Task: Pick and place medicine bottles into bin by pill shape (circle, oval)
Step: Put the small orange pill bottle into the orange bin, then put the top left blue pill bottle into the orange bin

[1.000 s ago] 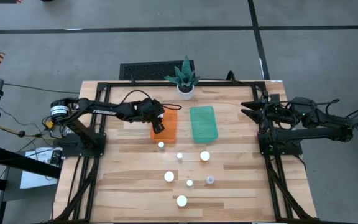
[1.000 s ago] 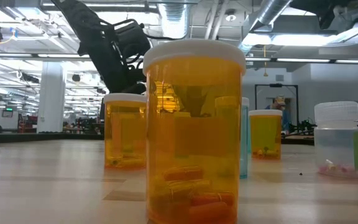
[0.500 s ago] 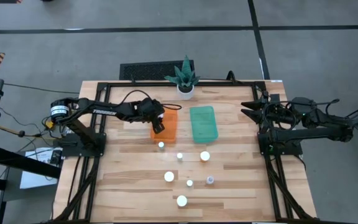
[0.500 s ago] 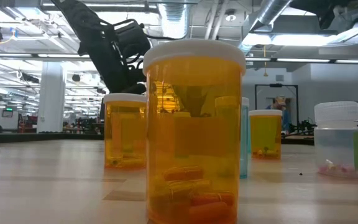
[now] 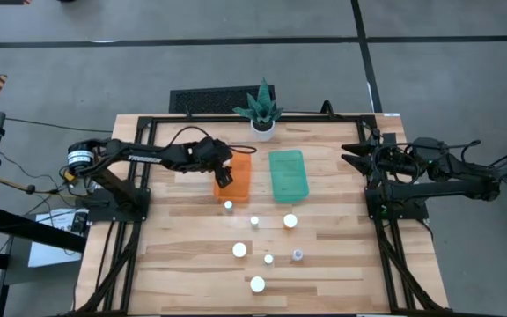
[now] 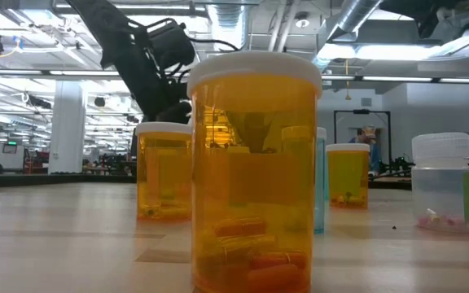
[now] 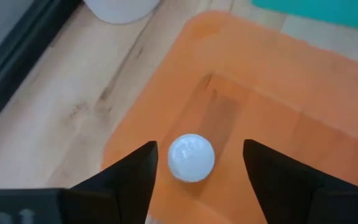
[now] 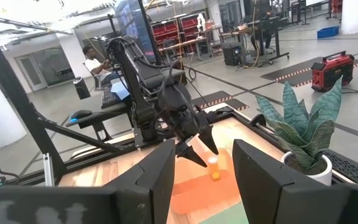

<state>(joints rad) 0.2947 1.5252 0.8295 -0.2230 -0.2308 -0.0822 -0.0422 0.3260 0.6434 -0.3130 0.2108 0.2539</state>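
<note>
Orange bin (image 5: pixel 235 177) and green bin (image 5: pixel 288 173) lay side by side near the table's (image 5: pixel 174 264) far edge, just in front of a potted plant (image 5: pixel 261 110). The left gripper (image 5: pixel 225 177) hung over the orange bin, its fingers (image 7: pixel 129 180) spread apart. Between them, not touching either, one bottle (image 7: pixel 191 158) stood upright inside that bin, showing its white cap. In the right wrist view the same bottle (image 8: pixel 212 168) sat below the left gripper's parted fingertips.

Seven more bottles stood on the bare wood nearer the front: one (image 5: pixel 228 206) just before the orange bin, two (image 5: pixel 254 222) (image 5: pixel 290 221) behind the middle, then three (image 5: pixel 239 250) (image 5: pixel 268 259) (image 5: pixel 297 254), the last of these bluish, and the widest cap (image 5: pixel 257 283) closest to the front edge. None lay in the green bin.

The right gripper (image 5: pixel 352 156) waited at the table's right side, well apart from the bottles, its fingers (image 8: pixel 160 174) spread with nothing between them. A person (image 8: pixel 95 62) sat in the room beyond.
</note>
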